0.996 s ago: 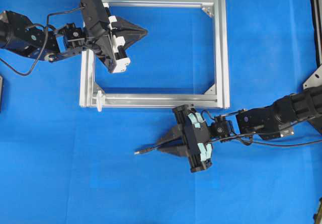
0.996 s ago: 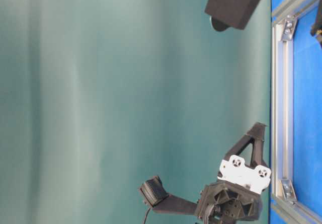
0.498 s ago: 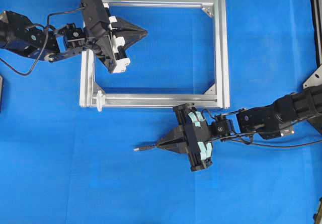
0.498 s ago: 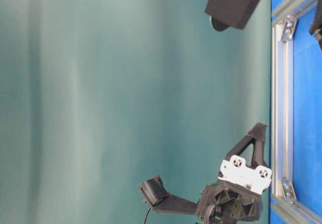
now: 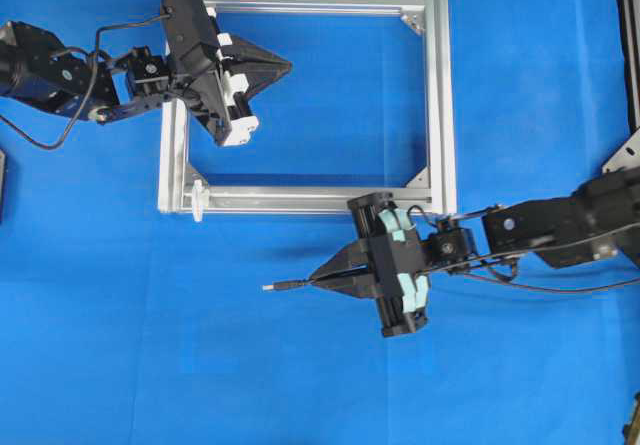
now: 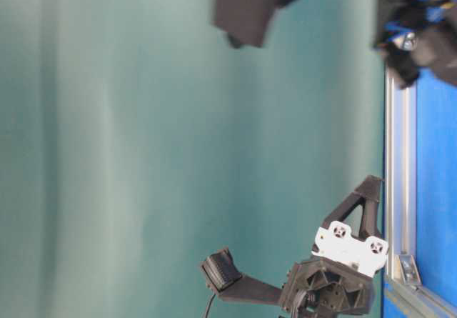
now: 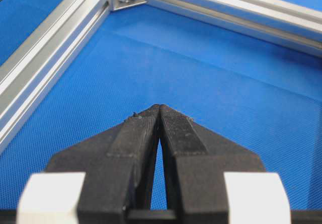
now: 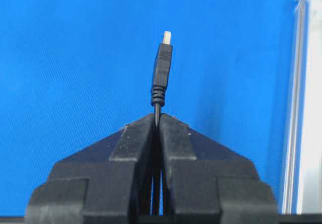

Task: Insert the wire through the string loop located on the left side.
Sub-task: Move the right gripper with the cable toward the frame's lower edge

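We are holding the wire [image 8: 162, 68] in our right gripper [image 5: 318, 281], whose jaws are pressed together on the cable just behind the plug, so the plug and its pale tip are sticking out straight ahead of the fingertips. The rest of the cable is running back beneath the gripper toward the arm. The string loop [image 5: 198, 199] is sitting ahead of those fingertips and off toward the aluminium frame [image 5: 440, 95], at the frame's near left corner, still well apart from the plug. Our left gripper [image 7: 159, 109] is hovering inside the frame with its jaws fully together and nothing between them. We are judging that the grasp is made and the carrying step is in hand: the wire is secured but not yet brought to the loop. The next move calls for advancing the plug toward that corner, lining its tip up with the small opening, and keeping the tip steady so it does not snag.
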Robot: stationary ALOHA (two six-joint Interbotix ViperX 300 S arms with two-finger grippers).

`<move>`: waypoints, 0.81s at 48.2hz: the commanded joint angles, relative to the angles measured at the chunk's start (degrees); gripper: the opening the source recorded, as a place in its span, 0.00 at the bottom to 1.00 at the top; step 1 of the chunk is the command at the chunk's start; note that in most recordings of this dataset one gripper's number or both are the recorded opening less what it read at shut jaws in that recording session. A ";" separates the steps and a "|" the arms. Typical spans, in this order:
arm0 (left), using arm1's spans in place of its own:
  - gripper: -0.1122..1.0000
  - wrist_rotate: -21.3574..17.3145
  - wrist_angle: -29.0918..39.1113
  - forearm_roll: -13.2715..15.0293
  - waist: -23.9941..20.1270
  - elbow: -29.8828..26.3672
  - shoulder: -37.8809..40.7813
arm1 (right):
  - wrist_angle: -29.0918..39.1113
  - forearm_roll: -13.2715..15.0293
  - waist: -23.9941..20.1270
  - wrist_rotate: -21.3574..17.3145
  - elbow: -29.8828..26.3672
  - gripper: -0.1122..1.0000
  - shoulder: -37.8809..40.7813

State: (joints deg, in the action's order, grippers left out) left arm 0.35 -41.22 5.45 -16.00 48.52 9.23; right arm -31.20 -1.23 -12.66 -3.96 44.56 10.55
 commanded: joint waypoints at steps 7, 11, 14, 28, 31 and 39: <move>0.10 0.00 -0.35 -0.18 0.09 -0.53 -1.93 | 3.16 0.09 -0.09 0.26 -0.35 0.09 -6.42; 0.10 0.09 -0.35 -0.18 0.09 -0.44 -1.93 | 3.34 0.09 -0.09 0.26 -0.35 0.09 -6.77; 0.10 0.09 -0.26 -0.18 0.09 -0.44 -1.93 | 3.43 0.09 -0.09 0.26 -0.35 0.09 -6.77; 0.10 0.09 -0.26 -0.18 0.09 -0.53 -1.93 | 3.52 0.09 -0.09 0.35 -0.26 0.09 -6.77; 0.10 0.09 -0.26 -0.09 0.09 -0.44 -1.93 | 3.52 0.09 -0.09 0.35 -0.26 0.09 -6.77; 0.10 0.09 -0.26 -0.18 0.09 -0.44 -1.93 | 3.52 0.09 -0.18 0.35 -0.18 0.09 -6.77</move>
State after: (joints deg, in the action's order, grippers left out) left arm 0.35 -41.22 5.45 -16.00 48.52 9.23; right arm -27.42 -1.23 -12.66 -3.69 44.74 5.45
